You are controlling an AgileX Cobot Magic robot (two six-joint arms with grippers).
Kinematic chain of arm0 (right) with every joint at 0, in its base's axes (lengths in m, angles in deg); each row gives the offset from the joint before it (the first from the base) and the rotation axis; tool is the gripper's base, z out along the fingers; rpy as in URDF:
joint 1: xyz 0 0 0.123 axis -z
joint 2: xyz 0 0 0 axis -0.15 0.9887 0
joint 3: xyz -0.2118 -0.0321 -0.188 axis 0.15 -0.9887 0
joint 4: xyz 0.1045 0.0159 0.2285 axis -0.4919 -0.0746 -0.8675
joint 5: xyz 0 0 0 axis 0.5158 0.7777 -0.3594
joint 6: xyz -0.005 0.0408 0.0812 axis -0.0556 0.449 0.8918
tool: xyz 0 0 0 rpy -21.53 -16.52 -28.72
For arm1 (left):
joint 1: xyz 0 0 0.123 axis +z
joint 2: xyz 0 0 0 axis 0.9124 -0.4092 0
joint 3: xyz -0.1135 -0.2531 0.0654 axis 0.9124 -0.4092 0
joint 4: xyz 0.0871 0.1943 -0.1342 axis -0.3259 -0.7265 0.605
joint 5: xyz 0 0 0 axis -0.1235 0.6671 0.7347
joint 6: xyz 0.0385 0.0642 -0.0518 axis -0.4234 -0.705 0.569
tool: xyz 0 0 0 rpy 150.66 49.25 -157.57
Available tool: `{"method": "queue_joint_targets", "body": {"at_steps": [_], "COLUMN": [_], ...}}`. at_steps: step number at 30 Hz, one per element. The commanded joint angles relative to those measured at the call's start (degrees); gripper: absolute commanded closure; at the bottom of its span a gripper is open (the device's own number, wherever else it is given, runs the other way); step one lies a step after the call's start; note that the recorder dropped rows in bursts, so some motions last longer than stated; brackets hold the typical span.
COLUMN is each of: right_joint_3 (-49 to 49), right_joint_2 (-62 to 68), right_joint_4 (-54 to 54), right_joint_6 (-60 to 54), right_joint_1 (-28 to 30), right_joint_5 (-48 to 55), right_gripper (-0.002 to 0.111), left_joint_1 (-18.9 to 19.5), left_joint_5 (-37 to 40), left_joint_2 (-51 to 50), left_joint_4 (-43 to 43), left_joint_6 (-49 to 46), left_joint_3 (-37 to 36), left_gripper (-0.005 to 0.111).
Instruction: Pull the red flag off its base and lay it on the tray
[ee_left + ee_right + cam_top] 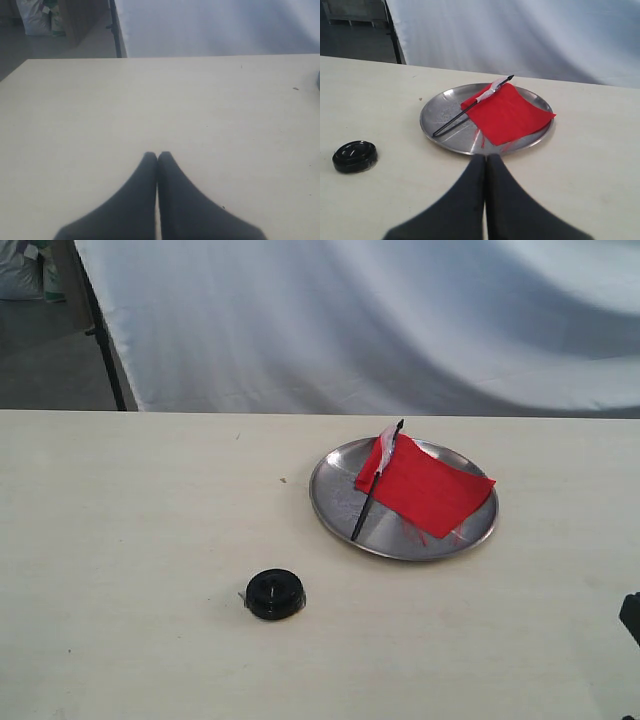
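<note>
The red flag [428, 488] [507, 112] lies flat on the silver tray [335, 502] [437, 112], its black stick slanting across the tray's left half. The black base [275, 594] [354, 156] sits alone on the table, nearer the front and left of the tray. My right gripper [485, 158] is shut with nothing in it, held high above the table, well away from the tray; only a dark corner of that arm [631, 616] shows at the exterior view's right edge. My left gripper [157, 156] is shut and empty over bare tabletop, out of the exterior view.
A white cloth backdrop [380, 320] hangs behind the table's far edge. A black stand leg [103, 340] rises at the back left. The pale wooden tabletop [120, 540] stretches wide to the left of the base.
</note>
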Motion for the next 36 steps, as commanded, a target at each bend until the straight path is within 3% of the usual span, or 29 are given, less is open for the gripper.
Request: {"method": "queue_joint_targets", "body": {"at_steps": [1,8,17,29,30,33,36], "right_joint_3": [-0.2,-0.2,-0.2,-0.2,-0.2,-0.2,-0.2], "right_joint_2": [-3.9,-14.1,-19.8,-19.8,-19.8,-19.8,-19.8], "right_joint_4": [0.0,-0.1,1.7,1.2,4.1,27.8,32.6], "right_joint_6": [-1.7,-1.6,-8.0,-4.7,-1.6,27.8,33.7], "right_joint_1": [0.3,-1.0,-1.7,-1.7,-1.7,-1.7,-1.7], "right_joint_5": [0.0,2.5,18.3,18.1,18.2,19.4,20.7], "right_gripper": [0.108,0.108,0.108,0.108,0.108,0.108,0.108], "left_joint_1": [0.1,0.1,0.1,0.1,0.1,0.1,0.1], "left_joint_5": [-0.5,-0.5,-0.5,-0.5,-0.5,-0.5,-0.5], "left_joint_2": [0.2,0.2,0.2,0.2,0.2,0.2,0.2], "left_joint_4": [-0.2,-0.2,-0.2,-0.2,-0.2,-0.2,-0.2], "left_joint_6": [0.4,0.4,0.4,0.4,0.4,0.4,0.4], "left_joint_3": [-0.2,-0.2,-0.2,-0.2,-0.2,-0.2,-0.2], "left_gripper": [0.107,0.107,0.107,0.107,0.107,0.107,0.107]}}
